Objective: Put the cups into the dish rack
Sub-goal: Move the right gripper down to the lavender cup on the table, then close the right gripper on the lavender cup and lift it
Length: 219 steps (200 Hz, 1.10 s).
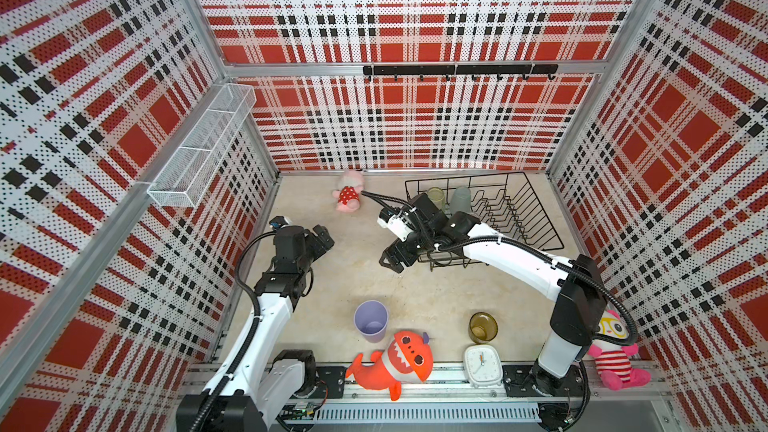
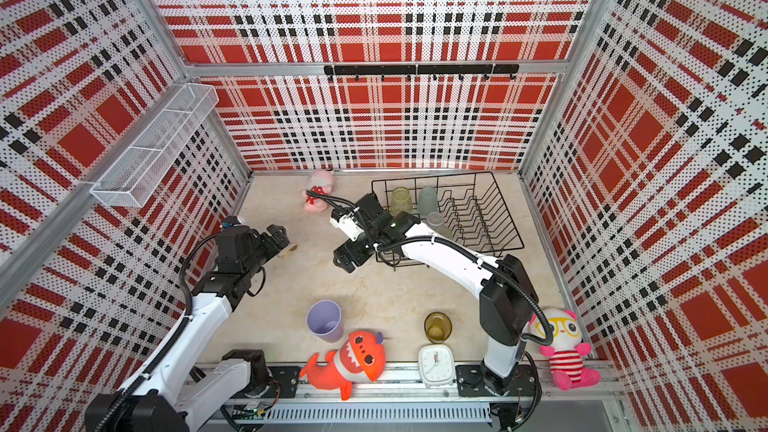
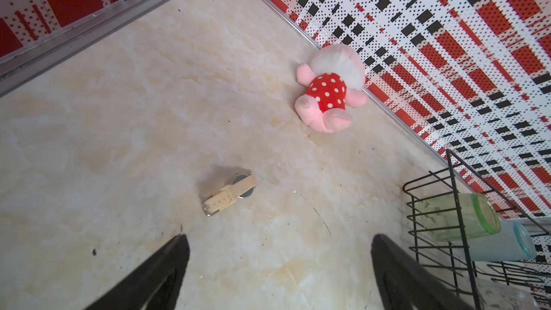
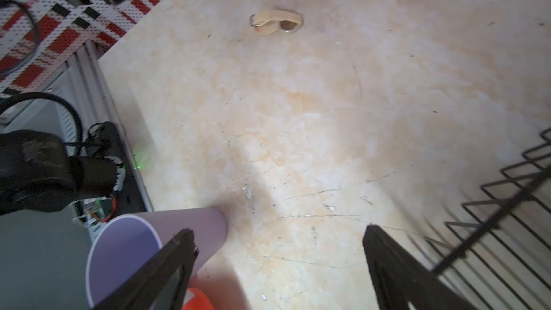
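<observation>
Two cups remain on the counter, both upright near the front edge, lower middle in both top views. The lilac cup sits just beside the shark toy. The amber cup sits just behind the white clock. Toy and clock crowd their near sides and the far sides are bare, so an approach from above or behind looks easiest.

Mid-frame, the right fingers are spread wide and empty over bare counter, beside the rack's near corner. The lilac cup shows at lower left of the right wrist view and is probably the next pick. The left fingers are also spread and empty, parked at left, well apart from the other arm.

Upper right, the dish rack stands by the back wall. It holds a yellow-green cup, a teal cup and a clear glass in its left part, seemingly mouth down as for draining. The pronged right part is free.
</observation>
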Motion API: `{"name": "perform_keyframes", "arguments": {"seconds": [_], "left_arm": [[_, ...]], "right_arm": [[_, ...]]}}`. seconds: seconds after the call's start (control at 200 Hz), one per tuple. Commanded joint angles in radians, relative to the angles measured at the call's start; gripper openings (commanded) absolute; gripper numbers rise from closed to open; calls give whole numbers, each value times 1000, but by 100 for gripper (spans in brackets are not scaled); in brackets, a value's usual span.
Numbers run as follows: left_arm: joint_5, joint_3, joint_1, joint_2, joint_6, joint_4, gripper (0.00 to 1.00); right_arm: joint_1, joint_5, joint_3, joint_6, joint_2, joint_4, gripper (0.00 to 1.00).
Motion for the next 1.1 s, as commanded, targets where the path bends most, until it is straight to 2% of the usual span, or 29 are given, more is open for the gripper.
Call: {"name": "perform_keyframes", "arguments": {"seconds": [0.0,0.145,0.341,0.591,0.797,0.942,1.092], "left_arm": [[26,-16,17,2,-7,36,99],[33,-28,27,-15,4,37,98],[42,-39,51,-18,17,36,98],[65,-48,62,-6,19,47,98],[79,-65,72,-22,26,45,98],[95,-75,79,-33,30,48,98],[111,-73,81,-36,36,46,98]], "right_arm": [[36,-43,6,11,-17,-11,92],[84,-73,-25,56,-13,-25,92],[164,47,-27,72,21,-90,92],[222,94,-45,110,59,-130,89],[233,86,-33,136,96,-169,76],[232,75,-19,149,127,-173,52],[232,82,-3,161,117,-155,37]]}}
